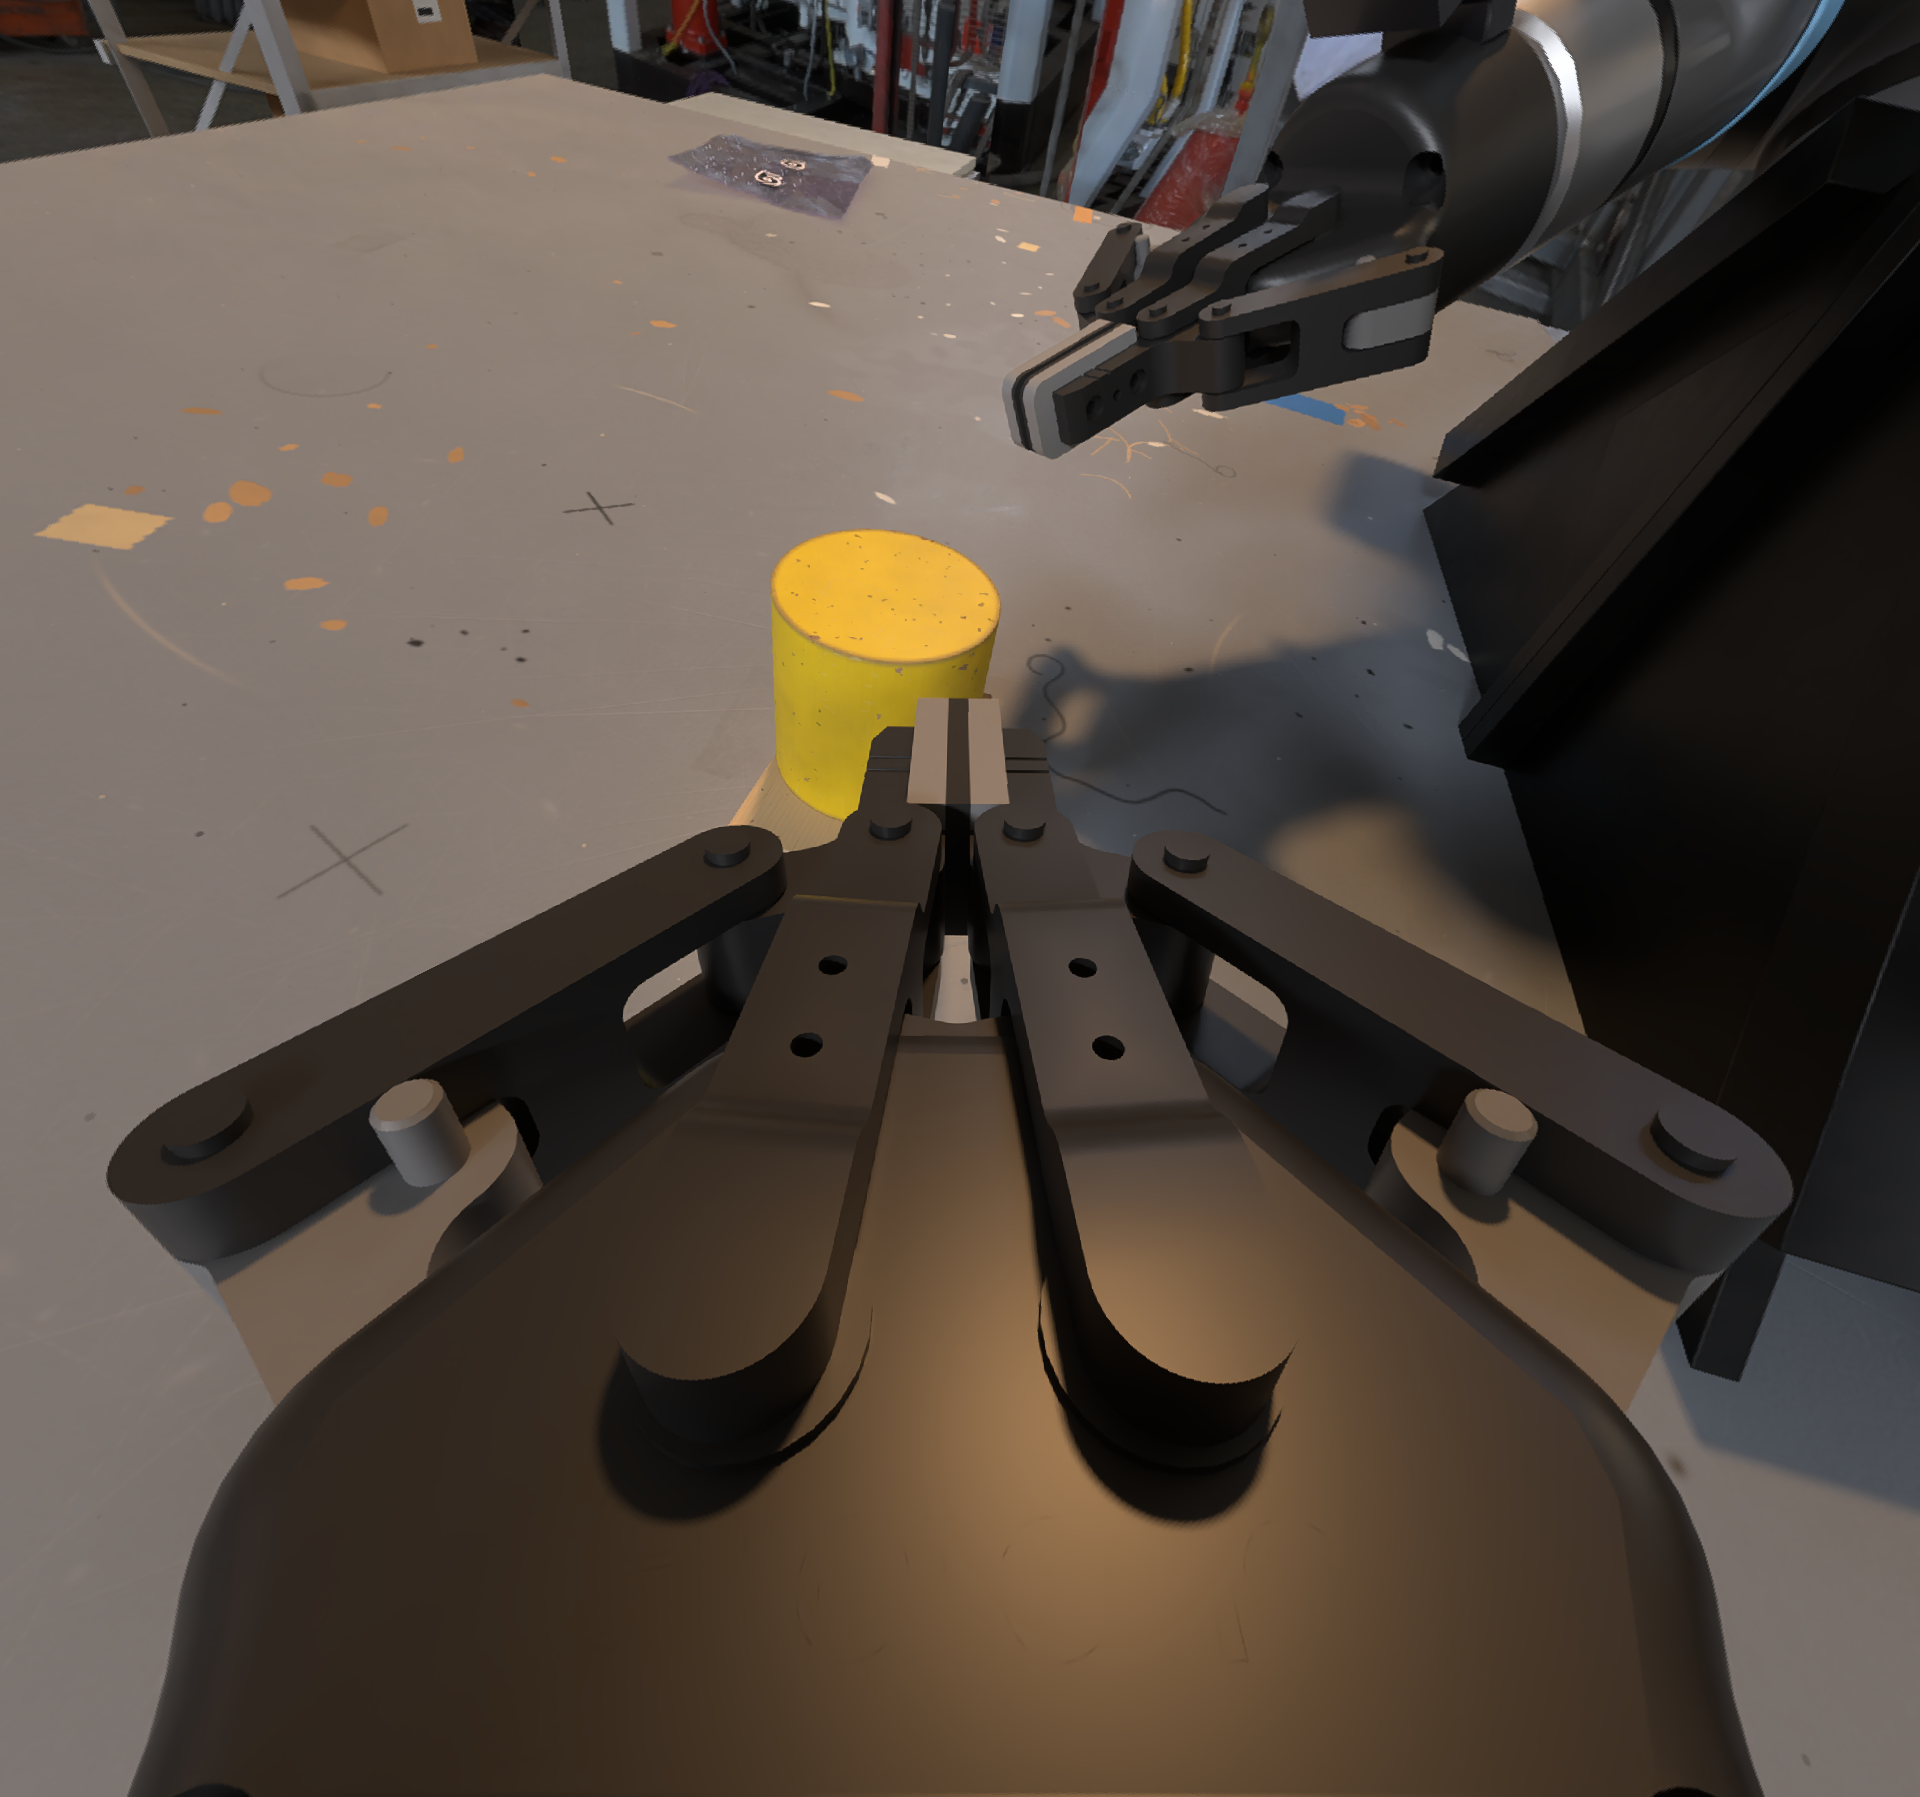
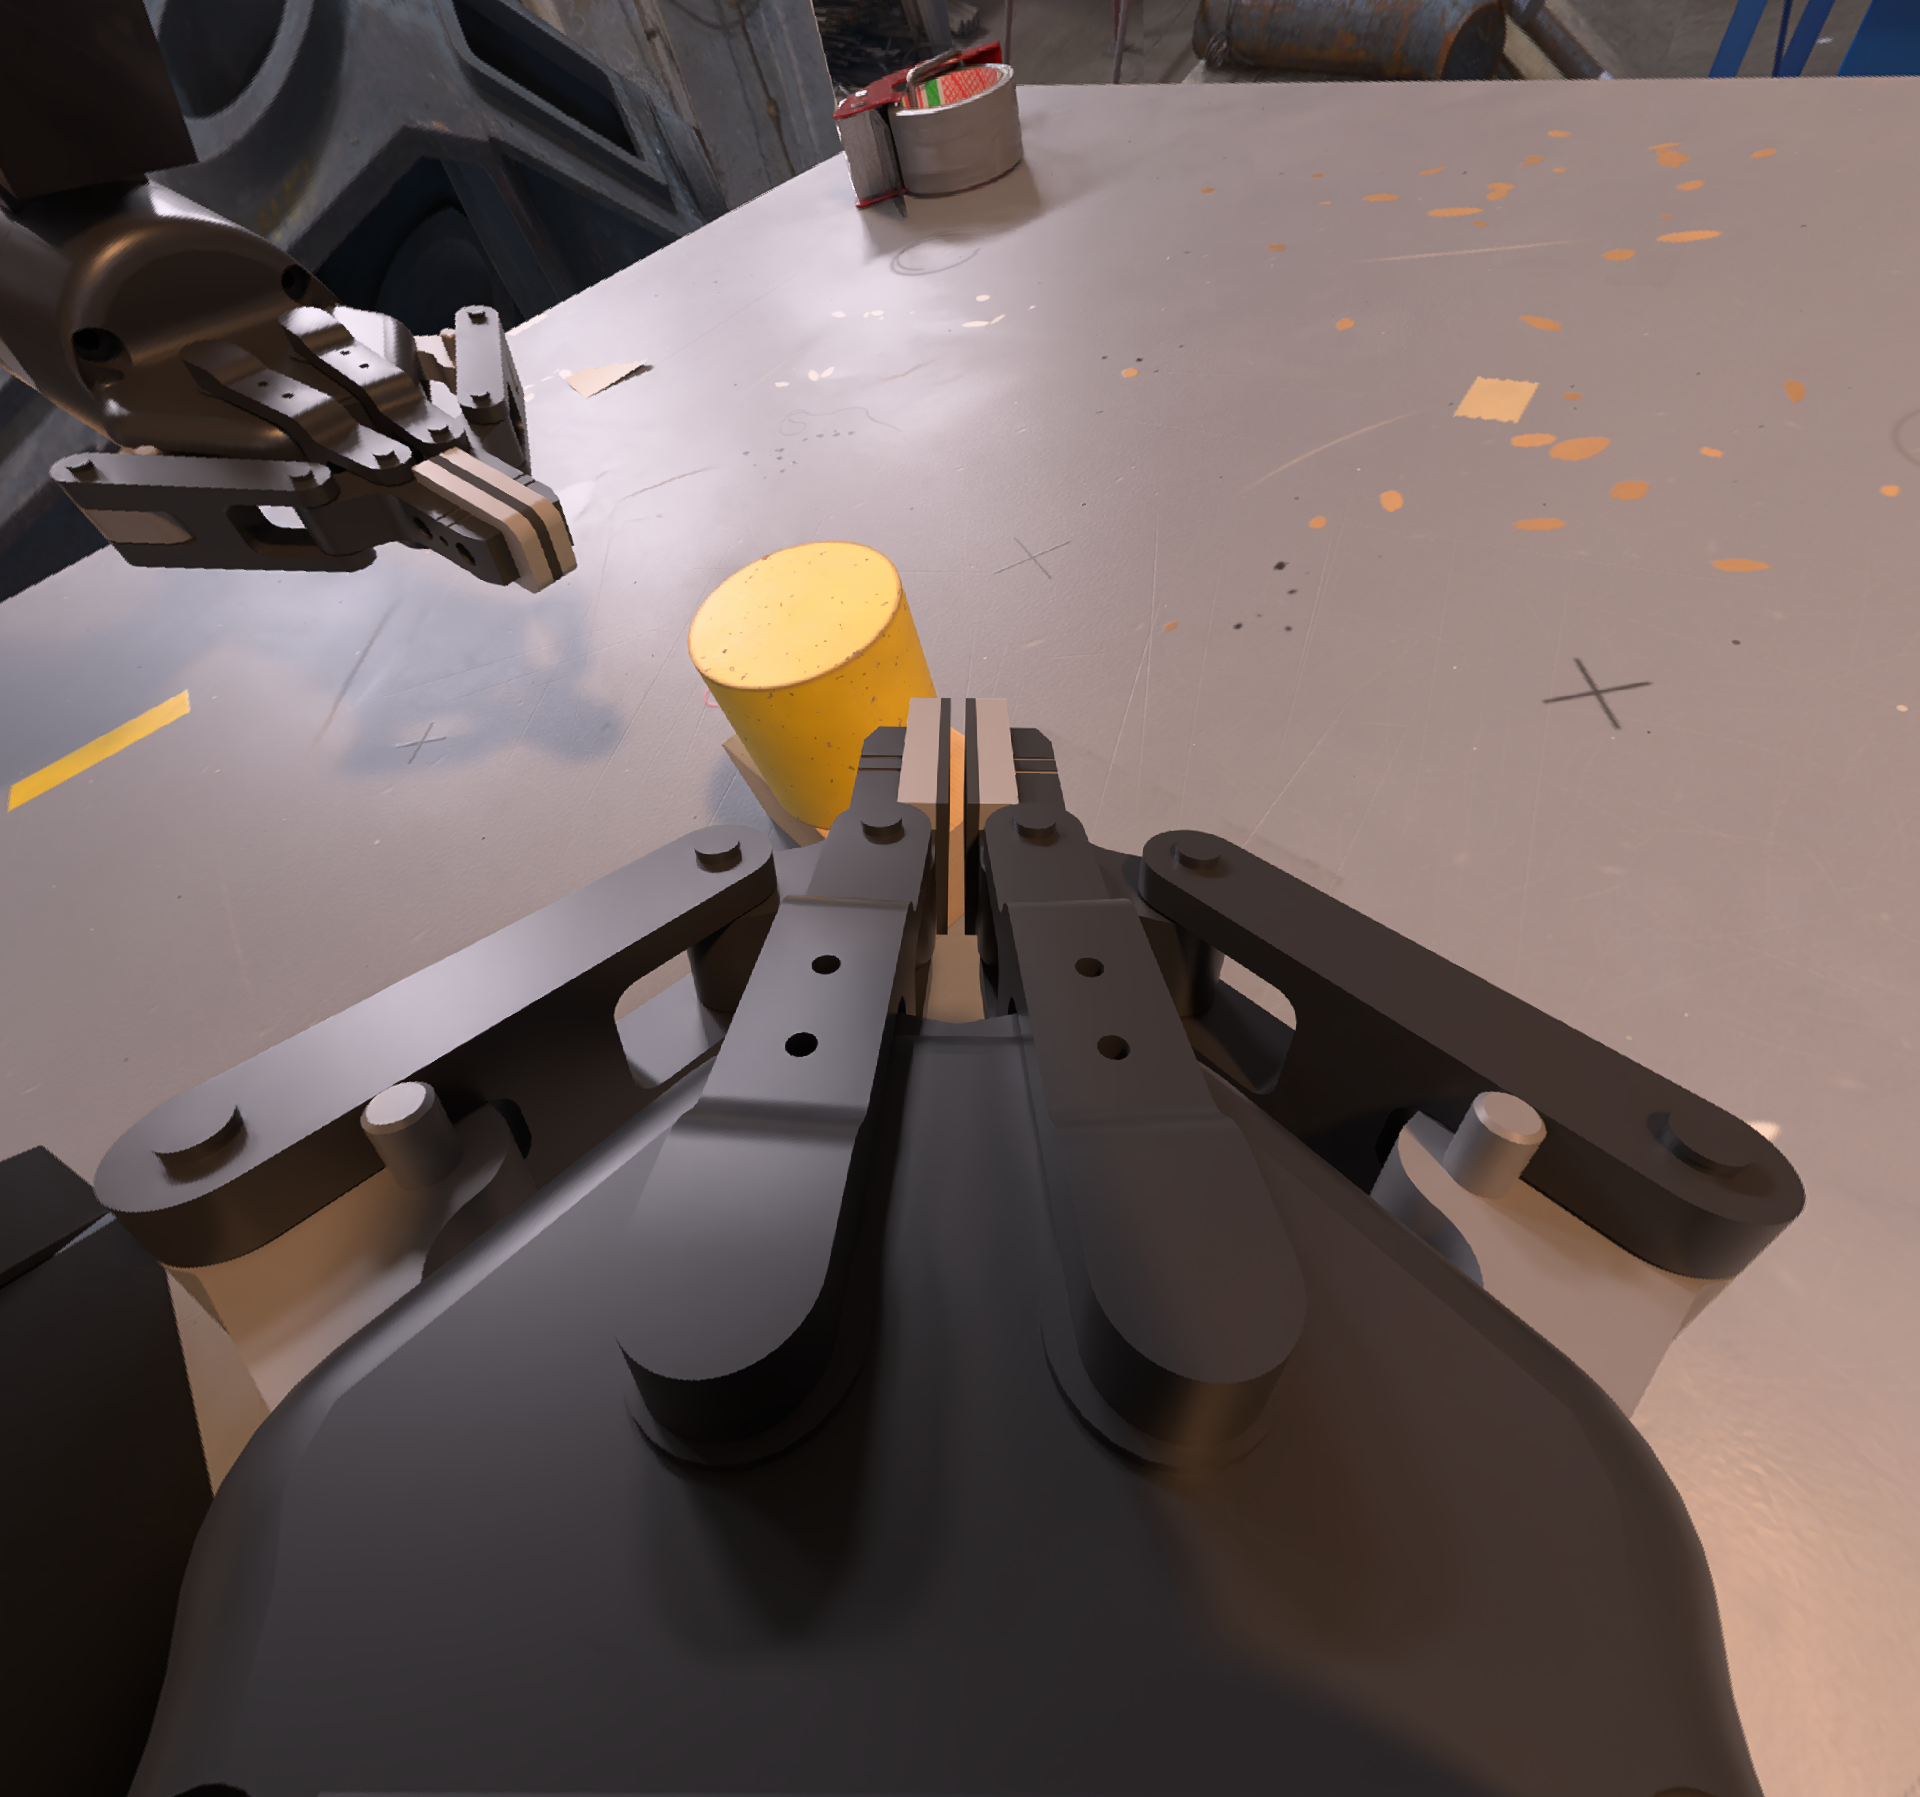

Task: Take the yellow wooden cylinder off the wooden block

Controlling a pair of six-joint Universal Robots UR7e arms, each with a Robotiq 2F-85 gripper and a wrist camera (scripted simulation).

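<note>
A yellow wooden cylinder [image 1: 878, 661] stands upright on a pale wooden block [image 1: 774, 807], whose edge shows under it. Both also show in the right wrist view: the cylinder [image 2: 816, 672] and the block [image 2: 764, 781]. My left gripper [image 1: 958, 750] is shut and empty, its tips just in front of the cylinder's right side. My right gripper [image 2: 958, 750] is shut and empty, its tips close by the cylinder's right side. Each gripper shows in the other's view, hovering beside the cylinder: the right one [image 1: 1039, 412] and the left one [image 2: 540, 537].
A grey table [image 1: 468, 376] with orange paint spots and pencil crosses holds everything. A tape dispenser [image 2: 930, 132] stands at the far edge in the right wrist view. A plastic bag [image 1: 774, 173] lies far back. A black robot base [image 1: 1714, 604] stands on the right.
</note>
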